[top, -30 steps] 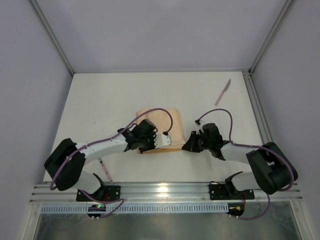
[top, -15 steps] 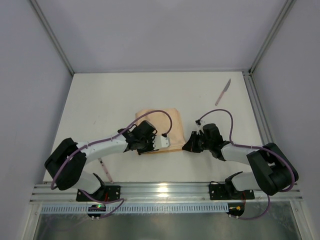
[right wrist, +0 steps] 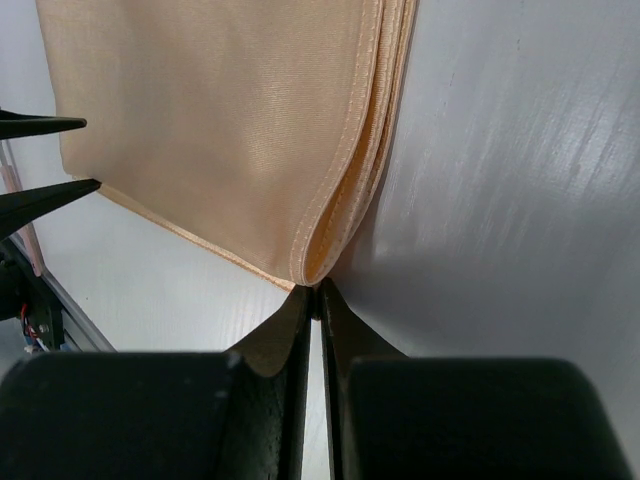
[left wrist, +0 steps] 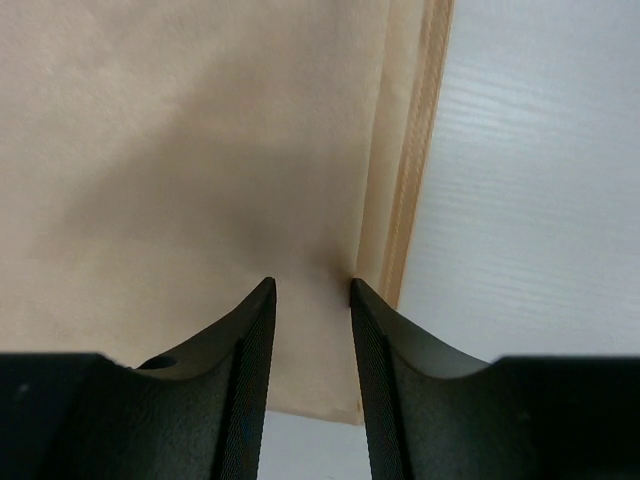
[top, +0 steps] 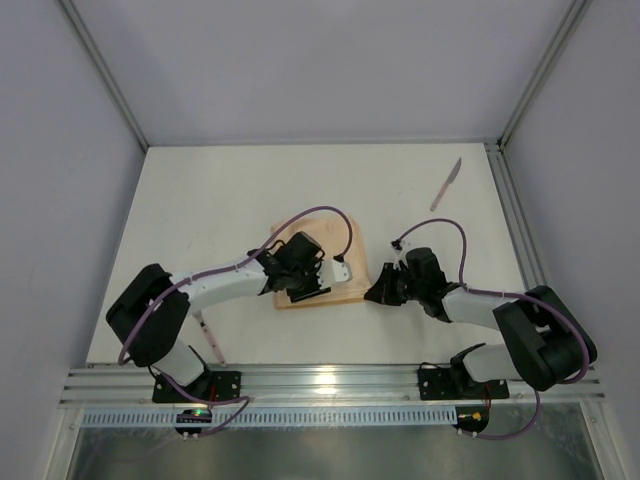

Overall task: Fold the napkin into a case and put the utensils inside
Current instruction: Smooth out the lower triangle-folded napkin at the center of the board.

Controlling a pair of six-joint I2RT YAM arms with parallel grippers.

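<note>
The peach napkin [top: 345,288] lies folded in several layers at mid-table, its near left part hidden under my left arm. My left gripper [top: 303,293] is over its near left corner, jaws a little apart above the cloth [left wrist: 200,170] and holding nothing. My right gripper [top: 372,292] is shut, its tips pinching the napkin's near right corner [right wrist: 320,262], where the layers curl open. The knife [top: 446,184] lies at the far right. The pink fork [top: 208,340] lies by the left arm's base; it also shows in the right wrist view [right wrist: 24,238].
A metal rail [top: 330,380] runs along the near edge. Side rails [top: 515,225] and grey walls bound the table. The left fingertips [right wrist: 75,123] show at the napkin's near edge in the right wrist view.
My left arm has shifted right and farther over the napkin, its wrist turning. The right gripper and the knife have not moved.
</note>
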